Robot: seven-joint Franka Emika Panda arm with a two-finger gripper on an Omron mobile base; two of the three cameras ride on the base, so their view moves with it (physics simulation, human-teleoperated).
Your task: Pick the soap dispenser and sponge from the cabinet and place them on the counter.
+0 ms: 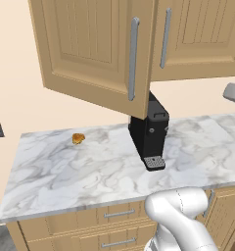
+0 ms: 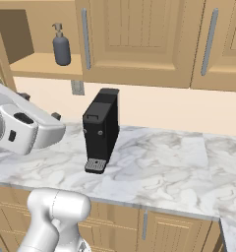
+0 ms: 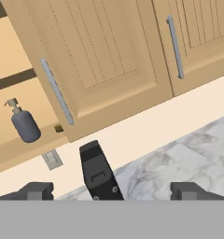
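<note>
Reach step: gripper stood open, empty, below the cabinet; soap dispenser inside needed grasping next.

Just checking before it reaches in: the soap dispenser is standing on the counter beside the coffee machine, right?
No. The soap dispenser stands in the open cabinet, above and left of the coffee machine, as the right base view shows.
</note>
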